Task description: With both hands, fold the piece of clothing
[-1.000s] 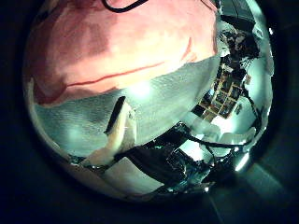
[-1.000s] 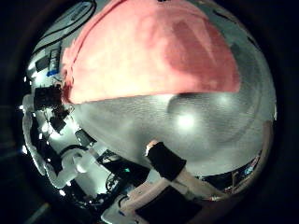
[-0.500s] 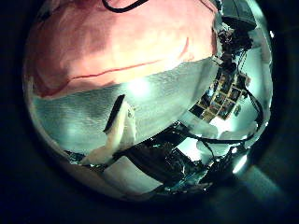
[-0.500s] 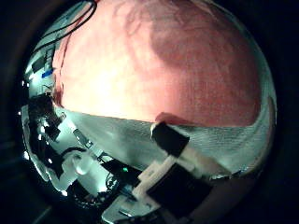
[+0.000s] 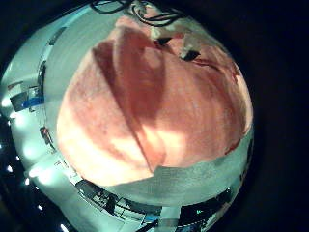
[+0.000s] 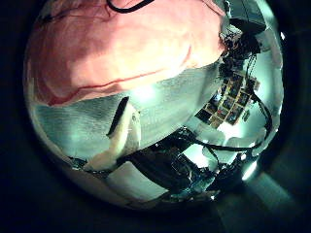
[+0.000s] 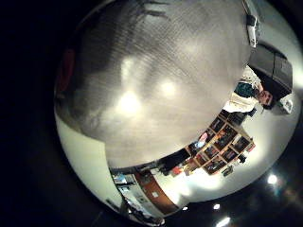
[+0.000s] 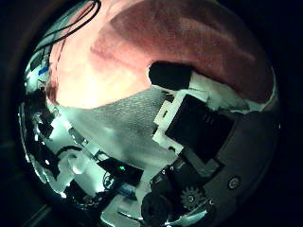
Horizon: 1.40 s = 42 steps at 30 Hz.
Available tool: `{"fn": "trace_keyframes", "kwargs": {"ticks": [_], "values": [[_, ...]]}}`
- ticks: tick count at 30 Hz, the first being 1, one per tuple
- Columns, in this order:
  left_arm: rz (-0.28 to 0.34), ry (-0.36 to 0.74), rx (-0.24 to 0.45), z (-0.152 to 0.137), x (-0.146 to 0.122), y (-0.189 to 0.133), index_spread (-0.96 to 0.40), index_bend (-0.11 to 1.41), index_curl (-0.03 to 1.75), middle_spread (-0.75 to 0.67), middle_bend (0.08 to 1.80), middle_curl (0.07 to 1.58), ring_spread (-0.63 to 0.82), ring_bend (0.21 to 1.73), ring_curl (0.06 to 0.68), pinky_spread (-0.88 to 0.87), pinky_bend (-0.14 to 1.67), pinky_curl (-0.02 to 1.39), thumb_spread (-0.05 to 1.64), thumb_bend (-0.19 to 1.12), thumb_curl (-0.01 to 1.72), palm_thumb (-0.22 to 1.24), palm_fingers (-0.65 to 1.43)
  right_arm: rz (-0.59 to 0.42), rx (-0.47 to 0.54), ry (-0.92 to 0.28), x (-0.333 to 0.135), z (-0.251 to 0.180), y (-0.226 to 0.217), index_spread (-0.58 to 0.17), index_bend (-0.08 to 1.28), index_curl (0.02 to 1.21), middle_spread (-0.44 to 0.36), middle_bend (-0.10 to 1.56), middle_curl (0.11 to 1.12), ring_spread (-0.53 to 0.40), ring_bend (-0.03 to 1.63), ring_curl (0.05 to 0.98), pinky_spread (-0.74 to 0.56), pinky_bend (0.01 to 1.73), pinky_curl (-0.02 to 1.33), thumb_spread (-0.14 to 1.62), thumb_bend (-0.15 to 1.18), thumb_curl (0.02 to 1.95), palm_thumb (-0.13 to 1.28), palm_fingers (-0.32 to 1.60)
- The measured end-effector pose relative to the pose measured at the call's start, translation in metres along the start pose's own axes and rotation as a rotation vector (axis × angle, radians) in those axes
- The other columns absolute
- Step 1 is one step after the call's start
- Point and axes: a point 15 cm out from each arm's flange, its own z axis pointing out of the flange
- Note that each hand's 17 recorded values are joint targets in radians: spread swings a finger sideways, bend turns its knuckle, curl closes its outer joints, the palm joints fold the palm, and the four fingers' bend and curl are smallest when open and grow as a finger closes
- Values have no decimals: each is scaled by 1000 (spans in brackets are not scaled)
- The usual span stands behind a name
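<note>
Pink garment [image 5: 154, 116] lies on grey mesh table [image 7: 142, 85], creased across middle, showing in both hands' palm views. Right hand [image 8: 194, 123]: finger bends over cloth edge; grip cannot be told. Left hand [image 6: 121, 136]: finger straight above table beside cloth.

A grey woven-textured desk [image 7: 151, 85] is filling most of the frame, spreading from the top edge down to the middle, with bright patches of light glaring off it near the centre. At the far left edge a thin sliver of the reddish piece of clothing [image 7: 64, 71] is lying on the desk. Toward the lower right, beyond the desk's edge, shelving [image 7: 216, 147] is showing in the room behind, with ceiling lights glowing at the lower right.
</note>
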Motion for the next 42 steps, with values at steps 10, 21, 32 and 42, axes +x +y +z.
{"fn": "trace_keyframes", "kwargs": {"ticks": [10, 21, 32, 42], "values": [[4, -3, 5, -2, 2, -1, -1, 179, 362, 185, 180, 319, 405, 614, 219, 457, 373, 336, 1290, -12, 298, 446, 87, 33, 27, -5, 15, -8, 9, -381, 864, 690, -199, 1076, 709, -234, 1223, 551, -384, 1159, 503, 964, 10, 500, 932, 1294], [3, 1, 6, -3, 1, -2, -1, 182, 367, 177, 177, 315, 406, 607, 220, 457, 366, 337, 1289, -12, 301, 446, 92, 71, 54, -14, 38, -18, 24, -305, 1040, 803, -148, 1241, 771, -215, 1337, 640, -279, 1323, 609, 1009, 11, 605, 1056, 1155], [13, 49, 43, -7, 16, -8, -1, 178, 368, 183, 178, 312, 405, 608, 222, 457, 361, 339, 1289, -11, 301, 455, 100, 119, 170, -11, 61, -65, 48, -272, 1069, 832, -127, 1286, 782, -215, 1356, 684, -248, 1341, 650, 1042, -9, 682, 1060, 1113], [10, 58, 113, -35, 11, 2, 4, 177, 369, 187, 177, 310, 402, 613, 224, 457, 361, 343, 1295, -12, 297, 465, 96, 23, 346, 14, 0, -149, 54, -260, 1078, 840, -120, 1296, 778, -217, 1344, 708, -236, 1331, 675, 1048, -8, 735, 1046, 1113]]}}
